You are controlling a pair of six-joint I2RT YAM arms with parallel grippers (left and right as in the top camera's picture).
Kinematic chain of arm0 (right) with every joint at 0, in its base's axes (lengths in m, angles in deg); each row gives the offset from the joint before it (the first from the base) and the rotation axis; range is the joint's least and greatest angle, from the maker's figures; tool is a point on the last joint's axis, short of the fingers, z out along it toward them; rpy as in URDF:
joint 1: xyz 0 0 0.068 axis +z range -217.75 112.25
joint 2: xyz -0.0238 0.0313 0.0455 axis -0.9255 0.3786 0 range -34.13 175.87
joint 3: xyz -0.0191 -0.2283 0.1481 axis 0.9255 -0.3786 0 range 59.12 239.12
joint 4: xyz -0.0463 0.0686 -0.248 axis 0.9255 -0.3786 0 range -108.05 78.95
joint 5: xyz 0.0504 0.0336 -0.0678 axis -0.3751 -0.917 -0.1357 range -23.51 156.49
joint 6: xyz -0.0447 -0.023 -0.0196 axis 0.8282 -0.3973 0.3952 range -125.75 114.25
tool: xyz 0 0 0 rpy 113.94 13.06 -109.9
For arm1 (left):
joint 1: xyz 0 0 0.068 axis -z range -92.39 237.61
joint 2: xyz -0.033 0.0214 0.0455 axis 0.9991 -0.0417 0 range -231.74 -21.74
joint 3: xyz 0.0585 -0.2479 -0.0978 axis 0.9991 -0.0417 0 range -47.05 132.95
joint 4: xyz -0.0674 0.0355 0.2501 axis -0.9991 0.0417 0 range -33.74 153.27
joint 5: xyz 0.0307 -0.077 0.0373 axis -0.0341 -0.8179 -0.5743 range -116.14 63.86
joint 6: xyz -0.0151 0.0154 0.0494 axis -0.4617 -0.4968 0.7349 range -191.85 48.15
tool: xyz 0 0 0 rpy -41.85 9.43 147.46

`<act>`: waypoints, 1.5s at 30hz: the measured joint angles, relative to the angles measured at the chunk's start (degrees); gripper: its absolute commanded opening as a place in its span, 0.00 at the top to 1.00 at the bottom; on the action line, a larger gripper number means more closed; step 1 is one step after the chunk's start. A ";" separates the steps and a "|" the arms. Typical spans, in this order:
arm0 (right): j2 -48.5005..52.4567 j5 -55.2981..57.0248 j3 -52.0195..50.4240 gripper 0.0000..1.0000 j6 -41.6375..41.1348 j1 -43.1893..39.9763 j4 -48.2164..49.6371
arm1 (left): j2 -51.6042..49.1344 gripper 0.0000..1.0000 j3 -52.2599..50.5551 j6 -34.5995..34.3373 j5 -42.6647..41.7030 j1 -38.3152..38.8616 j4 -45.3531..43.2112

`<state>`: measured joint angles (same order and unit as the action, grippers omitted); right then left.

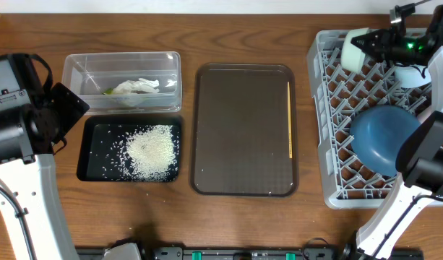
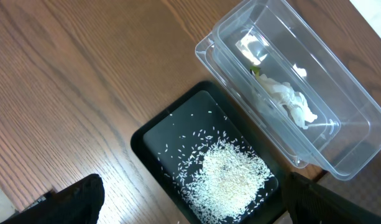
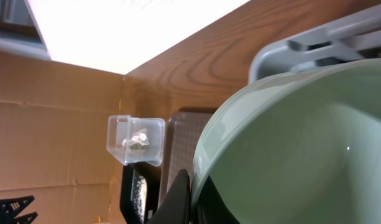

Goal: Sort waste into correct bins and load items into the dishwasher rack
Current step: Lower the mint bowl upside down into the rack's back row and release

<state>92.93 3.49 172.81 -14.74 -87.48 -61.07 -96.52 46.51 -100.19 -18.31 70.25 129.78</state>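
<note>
Pale green bowl (image 3: 289, 143) fills most of the right wrist view, its smooth inside facing the camera. Right tool (image 3: 190, 196) is pressed together on the bowl's rim, with one dark finger (image 3: 176, 199) lying against the outer edge. From overhead, this bowl hangs tilted over the far left corner of the dishwasher rack (image 1: 329, 155), a grey lattice crate along the counter's right edge. Inside the rack, toward its near half, sits a large dark blue bowl (image 1: 384, 137), partly covered by the right arm.

Left tool (image 2: 199, 202) hangs above the counter's left side with its fingers spread wide, one dark tip at each lower corner of the left wrist view. Directly under the gap between them lies a shallow black tray (image 1: 91, 155) holding a heap of white rice grains (image 1: 150, 150), with stray grains scattered over the tray floor. Just beyond the black tray, touching or nearly touching its far edge, stands a clear plastic tub (image 1: 122, 63). In the tub lie a crumpled white tissue (image 1: 138, 88) and, beside it, a small green-yellow wrapper (image 1: 108, 91). Neither finger touches the tray, the rice or the tub.

Between the two bins and the rack, at the counter's middle, lies a larger brown serving tray (image 1: 243, 130).
</note>
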 measured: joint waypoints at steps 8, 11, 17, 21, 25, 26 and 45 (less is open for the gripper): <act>0.00 -0.68 -0.02 0.99 0.00 0.09 1.68 | 0.00 0.07 0.00 0.00 0.00 0.00 0.00; 0.00 -1.66 -0.02 0.99 0.00 0.39 1.90 | 0.00 0.07 0.00 0.00 0.00 0.00 0.00; 0.00 -2.14 -0.02 0.99 0.00 0.63 1.86 | 0.00 0.07 0.00 0.00 0.00 0.00 0.00; 0.07 -0.44 -0.04 0.99 -0.02 0.63 0.02 | 0.00 0.07 0.00 0.00 0.00 0.00 -0.02; 0.96 -0.17 -0.02 0.99 0.00 0.63 -1.18 | 0.00 0.07 0.00 0.00 0.00 0.00 0.00; 1.29 -0.68 -0.02 0.99 0.04 0.63 -1.11 | 0.00 0.07 0.00 0.00 0.00 0.00 0.00; 4.61 -13.46 0.15 0.99 -3.61 -0.17 0.66 | 0.00 0.07 0.00 0.00 0.00 0.00 0.00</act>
<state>97.55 -9.98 172.96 -18.35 -87.65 -60.41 -96.52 46.51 -100.19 -18.31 70.25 129.78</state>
